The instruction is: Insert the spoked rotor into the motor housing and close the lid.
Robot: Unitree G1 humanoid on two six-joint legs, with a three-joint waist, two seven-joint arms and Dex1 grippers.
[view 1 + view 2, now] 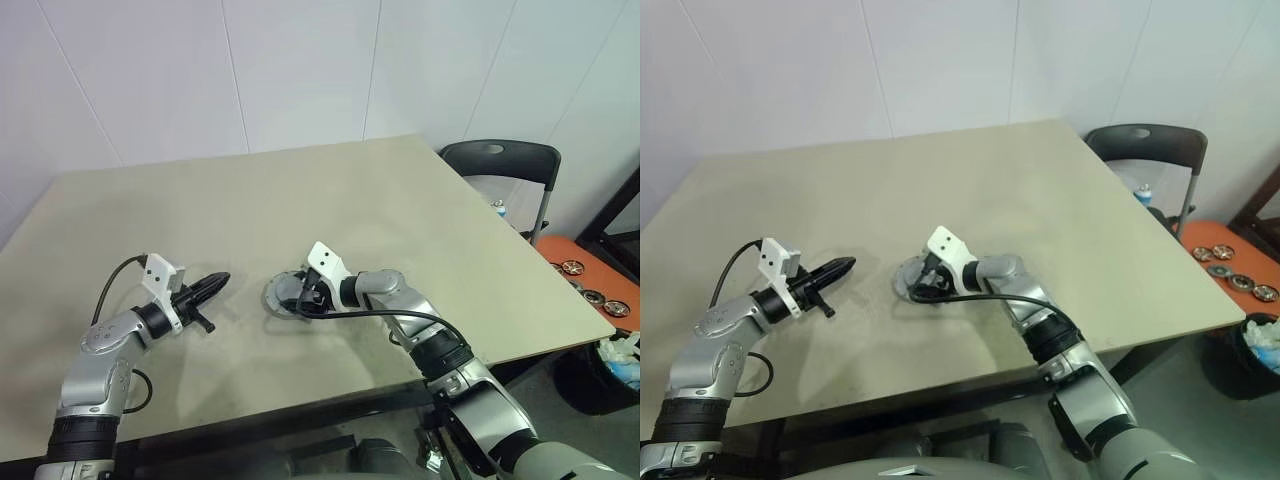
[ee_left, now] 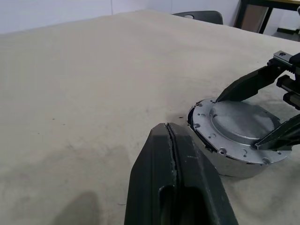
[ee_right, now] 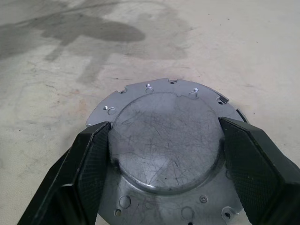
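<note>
- The lid [image 3: 165, 140] is sitting flat near the middle of the counter [image 1: 330, 190], a grey metal cap with a raised round centre and a notched flange with small holes. From the left wrist view it looks like it's already on top of the motor housing [image 2: 229, 166], whose side shows below the flange. No sign of the spoked rotor, so I'd guess it's inside.
- The right end effector [image 3: 164, 140] comes in from about 4 o'clock, fingers spread wide and straddling the raised centre, pads right against its edge.
- The left end effector [image 1: 205, 290] is at 9 o'clock of the lid, well apart, fingers pressed together, carrying nothing.
- Risk: if the lid isn't seated square, pushing or twisting could cock it or slide the whole stack, since nothing braces the housing.
</note>
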